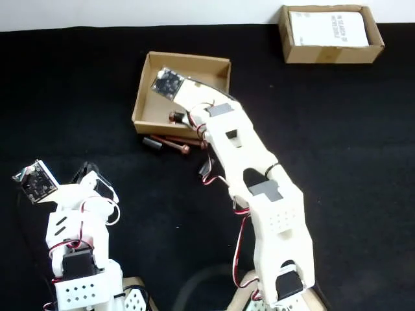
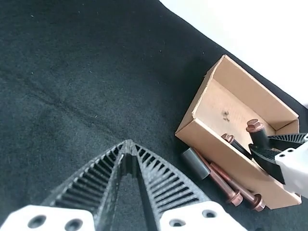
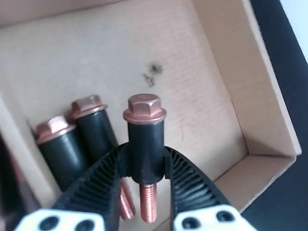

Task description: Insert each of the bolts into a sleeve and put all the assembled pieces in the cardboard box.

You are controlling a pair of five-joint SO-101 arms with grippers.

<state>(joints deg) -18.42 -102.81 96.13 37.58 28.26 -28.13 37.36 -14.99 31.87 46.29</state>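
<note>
My right gripper (image 3: pixel 144 151) is shut on an assembled piece (image 3: pixel 144 130), a copper bolt in a black sleeve, held over the floor of the cardboard box (image 3: pixel 192 86). Two more assembled pieces (image 3: pixel 91 122) lie side by side in the box beneath it. From above, the right arm stretches to the cardboard box (image 1: pixel 148 103), and the copper bolt head (image 1: pixel 174 117) shows at its gripper. Just outside the box's near wall lie a loose black sleeve (image 1: pixel 153 142) and two bare bolts (image 1: pixel 175 146). My left gripper (image 2: pixel 127 144) is shut on nothing, low over the black cloth, short of the sleeve (image 2: pixel 195 163).
A second cardboard box (image 1: pixel 331 35) with white paper inside stands at the back right. Black cloth (image 1: pixel 337 142) covers the table, with open room to the right of the right arm and between the left arm and the box.
</note>
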